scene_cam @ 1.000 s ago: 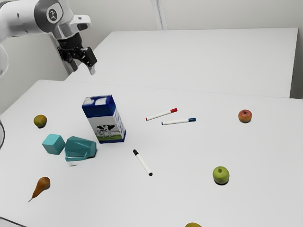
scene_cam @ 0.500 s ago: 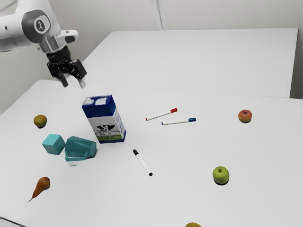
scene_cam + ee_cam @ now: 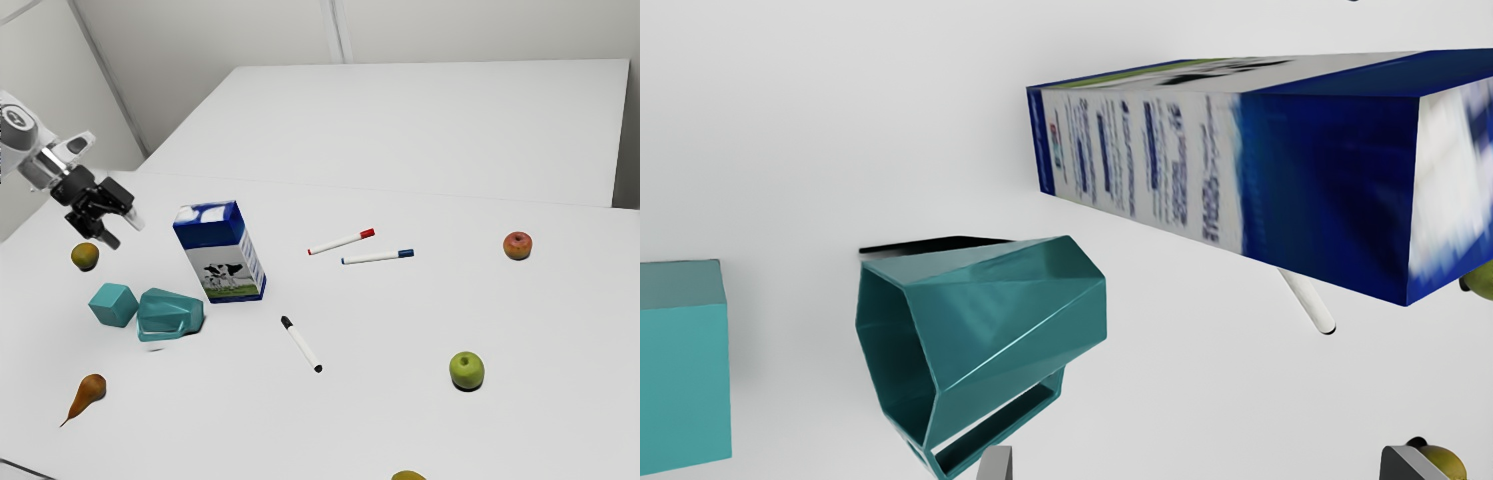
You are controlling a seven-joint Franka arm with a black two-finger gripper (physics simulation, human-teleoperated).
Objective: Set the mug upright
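The gripper [image 3: 124, 232] hangs above the table at the exterior view's left, over the area by the yellow-green fruit and behind the cube. In the wrist view the gripper [image 3: 1196, 463] is open, its fingertips wide apart with nothing held. The teal mug [image 3: 170, 315] lies on its side on the table, between the cube and the milk carton. In the wrist view the mug [image 3: 1013, 307] has its mouth facing the cube and its handle on the side nearer the fingertips.
A milk carton [image 3: 225, 265] stands close to the mug, and a teal cube [image 3: 114, 305] sits on its other side. A pear [image 3: 88, 392], a yellow-green fruit [image 3: 85, 256], several markers, a green apple [image 3: 466, 370] and a red apple [image 3: 517, 245] lie around the table [image 3: 400, 320].
My hand has moved down and toward the exterior view's left, and has tilted. The mug, cube and carton have stayed where they were.
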